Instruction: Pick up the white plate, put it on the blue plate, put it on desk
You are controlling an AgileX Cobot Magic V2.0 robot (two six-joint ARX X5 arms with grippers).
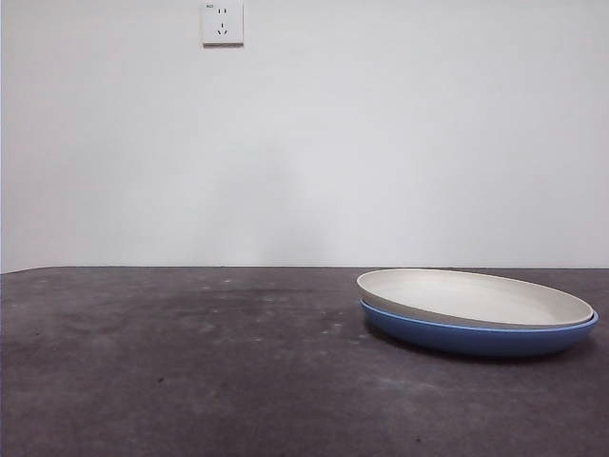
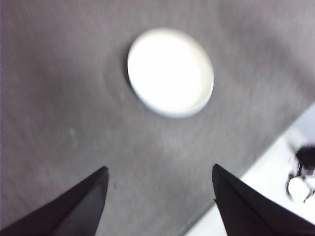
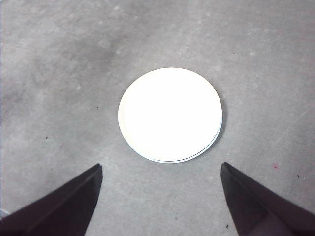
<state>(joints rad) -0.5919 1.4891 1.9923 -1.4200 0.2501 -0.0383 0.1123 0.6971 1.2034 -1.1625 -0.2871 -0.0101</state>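
Your white plate [image 1: 474,297] sits nested in the blue plate [image 1: 476,335], and the stack rests on the counter [image 1: 190,362]. In the front view the stack stands toward the right side of the counter, nearer the front than the far edge. The white plate lies a little tilted, its rim raised on the left and lower on the right, with the blue rim showing under it all along.

Your left end effector [image 2: 160,196] is released, jaws part open and empty, high above the counter; its view is blurred, and the white plate [image 2: 171,72] shows well beyond the jaw tips. Your right end effector [image 3: 161,196] is also released and empty, high over the counter, with the white plate [image 3: 170,114] beyond its tips and a thin sliver of blue rim along one edge. Neither end effector touches the plates. A wall socket [image 1: 222,23] hangs on the white wall behind.
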